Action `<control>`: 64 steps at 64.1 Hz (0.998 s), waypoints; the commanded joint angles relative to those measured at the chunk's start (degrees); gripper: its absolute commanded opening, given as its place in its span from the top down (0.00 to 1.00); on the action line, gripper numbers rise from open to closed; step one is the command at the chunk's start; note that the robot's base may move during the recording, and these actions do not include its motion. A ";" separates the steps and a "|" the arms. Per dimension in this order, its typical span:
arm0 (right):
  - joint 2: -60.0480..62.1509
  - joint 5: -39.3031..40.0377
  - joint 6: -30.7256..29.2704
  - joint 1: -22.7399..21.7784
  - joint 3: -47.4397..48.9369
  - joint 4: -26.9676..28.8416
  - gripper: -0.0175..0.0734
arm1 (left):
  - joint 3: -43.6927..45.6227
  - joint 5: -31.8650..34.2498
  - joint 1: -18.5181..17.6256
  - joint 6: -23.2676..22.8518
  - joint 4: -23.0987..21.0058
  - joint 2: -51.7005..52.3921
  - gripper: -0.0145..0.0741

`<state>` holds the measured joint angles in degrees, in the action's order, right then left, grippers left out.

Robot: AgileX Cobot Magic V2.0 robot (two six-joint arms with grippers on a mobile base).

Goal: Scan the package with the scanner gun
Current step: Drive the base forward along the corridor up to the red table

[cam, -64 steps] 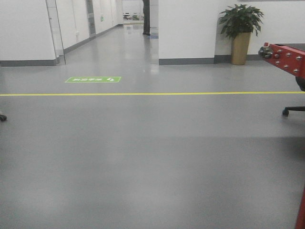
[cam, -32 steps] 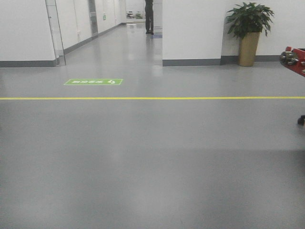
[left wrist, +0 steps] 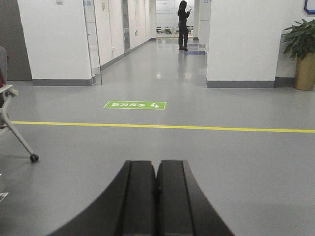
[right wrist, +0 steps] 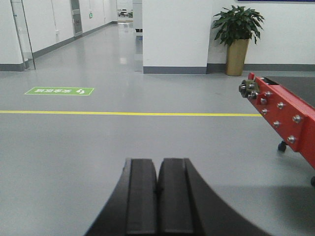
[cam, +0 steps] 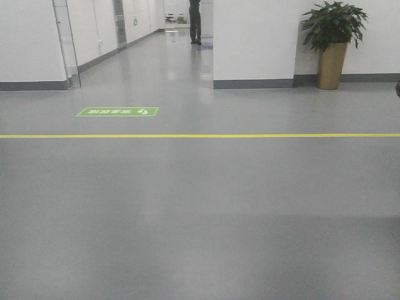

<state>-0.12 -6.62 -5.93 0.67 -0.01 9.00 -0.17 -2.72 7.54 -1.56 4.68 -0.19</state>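
Both arms: left end effector (left wrist: 156, 169) and right end effector (right wrist: 158, 168) clenched empty, likely stowed for driving.
Task things: package and scanner gun in no view.
Ahead: yellow line (cam: 200, 135) crossing the floor (cam: 200, 225).

Cropped and unreadable parts

The person (cam: 195, 22) down the corridor loses the head to the front view's top edge, and the green floor sign (cam: 118, 112) has lettering too small to read. The left edge cuts the chair (left wrist: 18, 136). The right edge cuts the red frame (right wrist: 283, 118). The left gripper (left wrist: 156, 164) and right gripper (right wrist: 158, 163) run off the bottom edges.
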 commanded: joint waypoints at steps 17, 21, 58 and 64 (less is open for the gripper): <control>0.12 1.13 -0.02 0.04 0.01 -0.31 0.99 | 0.17 1.03 -0.30 -0.18 -0.26 0.19 0.96; 0.12 1.13 -0.02 0.04 0.01 -0.31 0.99 | 0.17 1.03 -0.30 -0.18 -0.26 0.19 0.96; 0.12 1.13 -0.02 0.04 0.01 -0.31 0.99 | 0.17 1.03 -0.30 -0.18 -0.26 0.19 0.96; 0.12 1.13 -0.02 0.04 0.01 -0.31 0.99 | 0.17 1.03 -0.30 -0.18 -0.26 0.19 0.96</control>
<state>-0.12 -6.62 -5.93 0.67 -0.01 9.00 -0.17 -2.72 7.54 -1.56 4.68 -0.19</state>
